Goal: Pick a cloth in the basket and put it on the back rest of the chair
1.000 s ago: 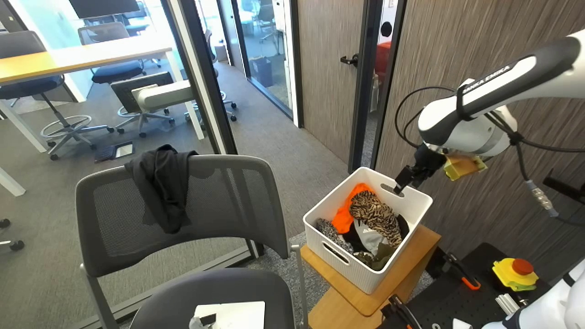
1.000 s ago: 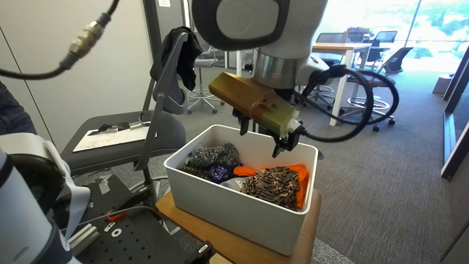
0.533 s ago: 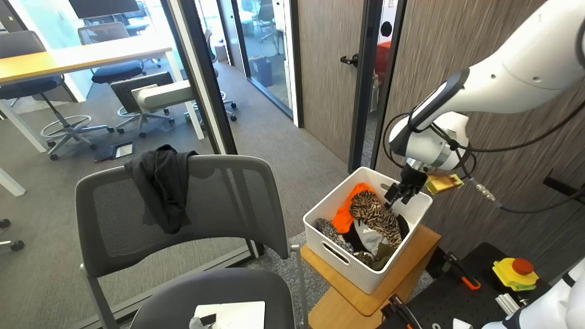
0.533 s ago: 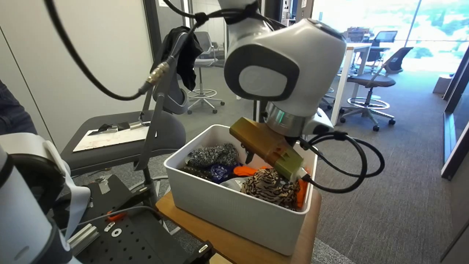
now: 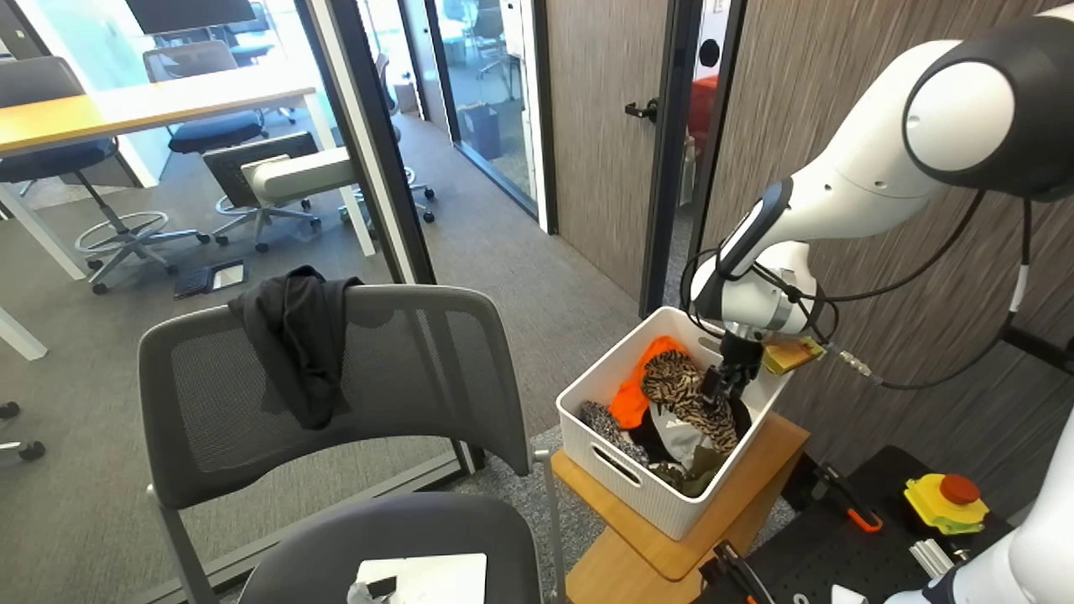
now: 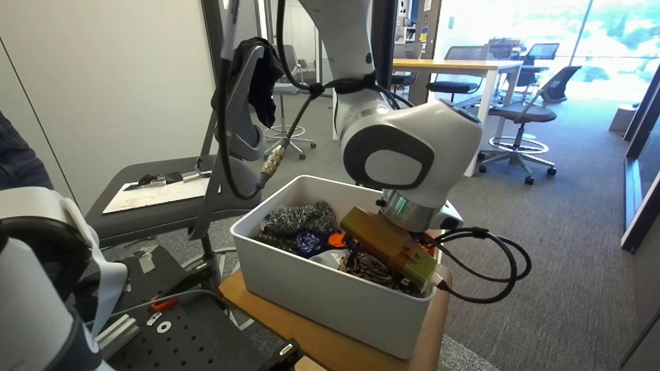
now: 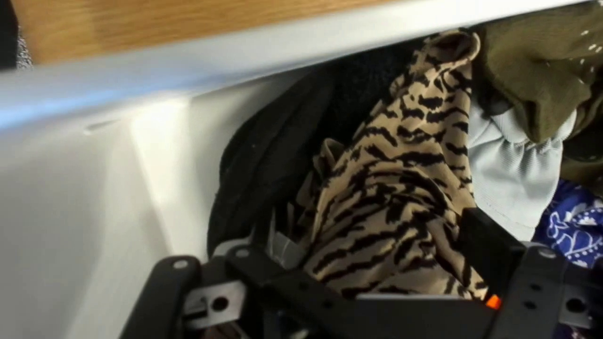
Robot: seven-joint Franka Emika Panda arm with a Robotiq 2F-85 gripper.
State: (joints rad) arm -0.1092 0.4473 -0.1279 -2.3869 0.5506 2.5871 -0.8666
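The tan-and-dark-brown cloth (image 5: pixel 671 379) lies crumpled in the white basket (image 5: pixel 663 505), over other fabrics. It also shows in the wrist view (image 7: pixel 400 188) and partly in an exterior view (image 6: pixel 368 269). My gripper (image 7: pixel 372 230) is down inside the basket, jaws apart, with the cloth between its fingers. The right finger (image 7: pixel 490 245) touches or nearly touches the cloth's edge; the left fingertip is partly lost among dark folds. In an exterior view the gripper (image 5: pixel 718 387) is at the cloth's side nearest the wall. The chair (image 5: pixel 411 369) stands beside the basket.
A black cloth (image 5: pixel 306 344) hangs over the chair's backrest. Orange fabric (image 5: pixel 629 398), a grey-white piece (image 7: pixel 513 174) and a blue one (image 7: pixel 577 226) lie in the basket. The basket stands on a wooden stand (image 6: pixel 289 314). A white board (image 6: pixel 165 193) lies on the seat.
My arm has moved from above the basket's rim down and inward, so the gripper has sunk into the basket to the cloth. The cloth and chair look unmoved.
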